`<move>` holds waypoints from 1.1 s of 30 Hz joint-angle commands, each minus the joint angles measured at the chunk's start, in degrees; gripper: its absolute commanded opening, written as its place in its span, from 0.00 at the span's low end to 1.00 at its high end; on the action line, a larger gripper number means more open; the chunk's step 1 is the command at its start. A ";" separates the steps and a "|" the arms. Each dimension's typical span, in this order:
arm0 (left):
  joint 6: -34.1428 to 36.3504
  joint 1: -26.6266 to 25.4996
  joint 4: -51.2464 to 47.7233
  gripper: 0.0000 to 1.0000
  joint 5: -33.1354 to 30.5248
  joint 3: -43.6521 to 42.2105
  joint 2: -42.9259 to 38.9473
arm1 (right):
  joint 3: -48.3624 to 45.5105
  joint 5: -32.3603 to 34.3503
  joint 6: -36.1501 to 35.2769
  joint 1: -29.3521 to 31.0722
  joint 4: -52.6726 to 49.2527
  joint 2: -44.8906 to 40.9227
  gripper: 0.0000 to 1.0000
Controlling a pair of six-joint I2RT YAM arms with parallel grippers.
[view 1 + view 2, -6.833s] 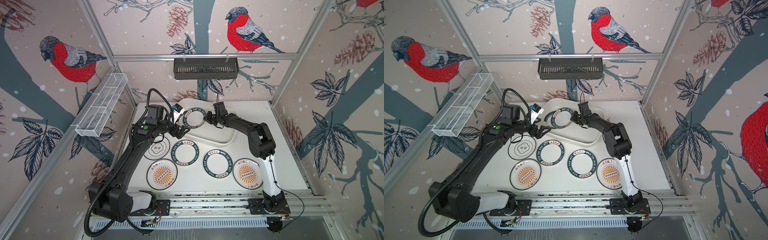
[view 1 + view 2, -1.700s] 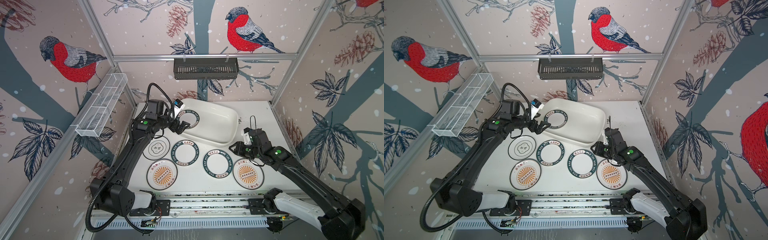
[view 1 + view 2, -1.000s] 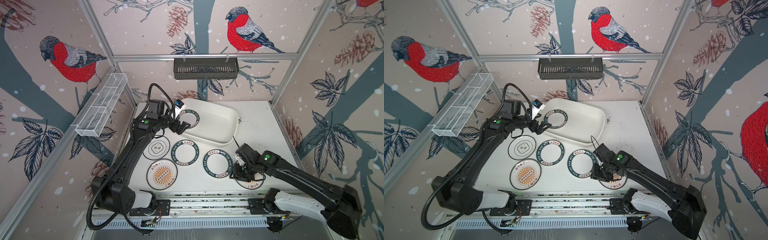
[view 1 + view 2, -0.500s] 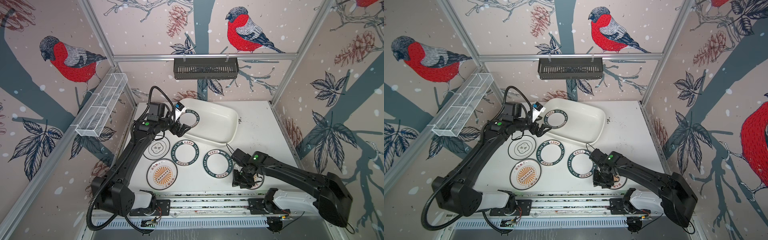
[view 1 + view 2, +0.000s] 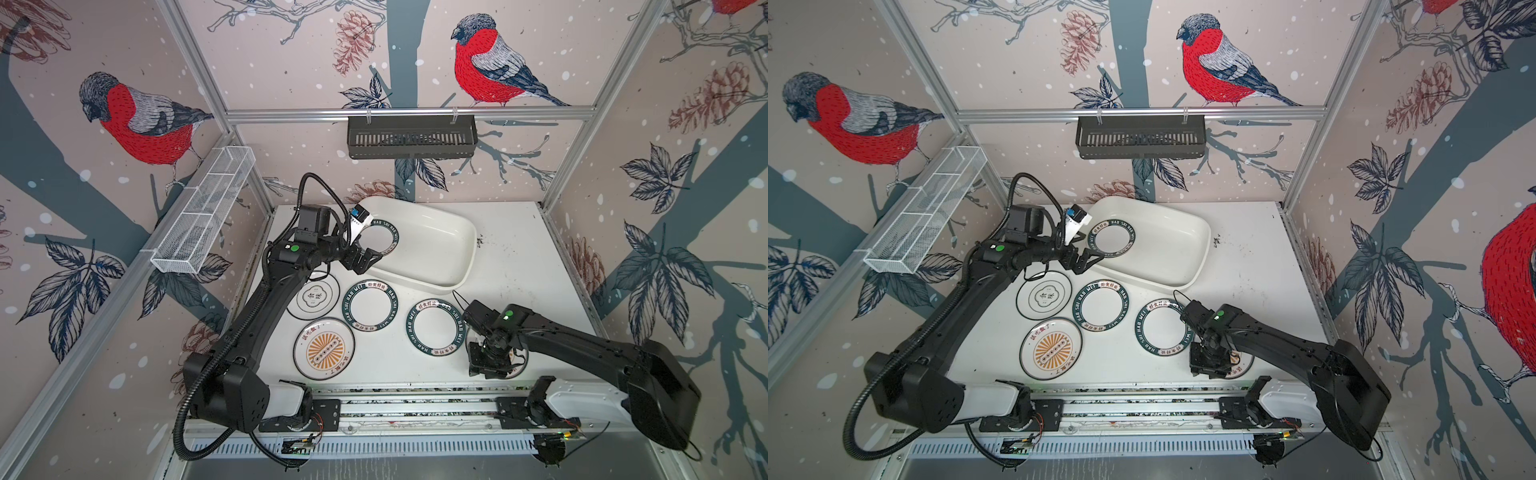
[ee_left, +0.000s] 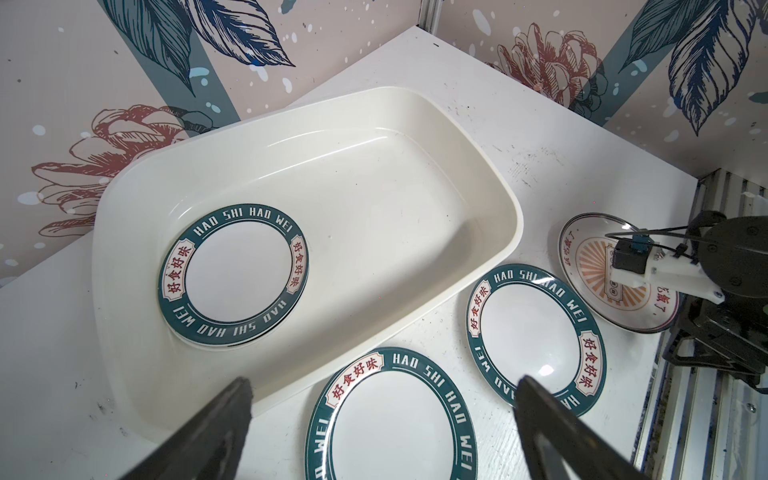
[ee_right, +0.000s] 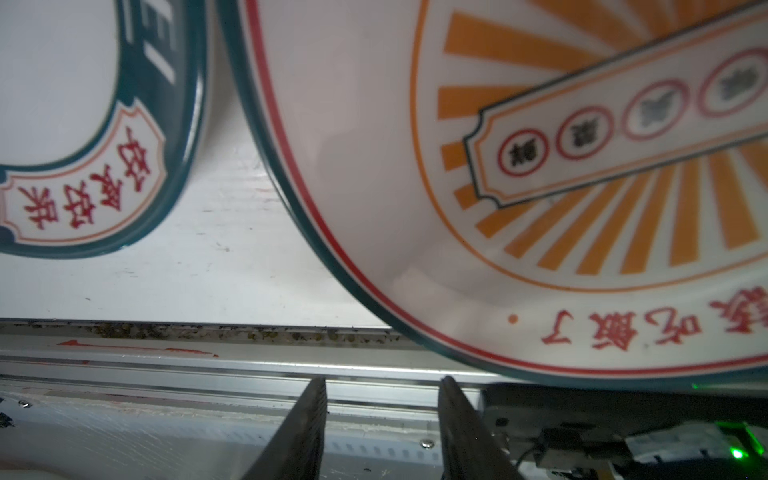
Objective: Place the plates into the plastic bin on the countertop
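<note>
**Plate at the brink:** The right gripper (image 5: 487,370) is poising low at the sunburst plate (image 7: 540,166). The plate is lying flat and face up at the front edge of the table (image 5: 511,257), just beside a neighbouring lettered plate (image 5: 436,328). The jaws are standing partly open with nothing between them, their tips pointing past the rim toward the front rail (image 7: 166,365).

The left gripper (image 5: 365,259) is hanging at the near left corner of the plastic bin (image 5: 471,249), jaws spread wide and empty. Two green-rimmed plates are resting stacked in the bin's left end.

A misjudged pinch on the thin, glossy rim is risking a slip, a shove off the table's edge, or a knock to the neighbour. The plates, being round, are showing no long axis. The bin's long axis is running aslant, far left to near right, with its open side up.
</note>
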 commanded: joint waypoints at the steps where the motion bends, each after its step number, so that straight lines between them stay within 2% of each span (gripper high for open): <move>1: 0.56 -0.08 1.60 0.97 1.14 0.47 0.07 | 0.45 1.95 -1.24 -0.42 -1.25 -0.15 0.46; 9: 0.47 -0.11 1.80 0.97 1.31 -0.11 0.33 | 2.06 2.81 -1.18 -0.46 -3.88 -1.25 0.44; 16: 0.39 -0.05 2.19 0.97 1.60 0.26 0.60 | 2.88 -0.97 -1.71 0.24 -4.55 -1.43 0.39; 22: 0.29 -0.05 2.41 0.97 1.95 -0.30 0.43 | -0.64 -5.64 -0.75 0.44 2.32 -0.66 0.39; 33: 0.44 -0.12 2.25 0.97 2.80 -0.45 -0.11 | -1.75 -2.90 -1.88 0.27 4.18 3.30 0.41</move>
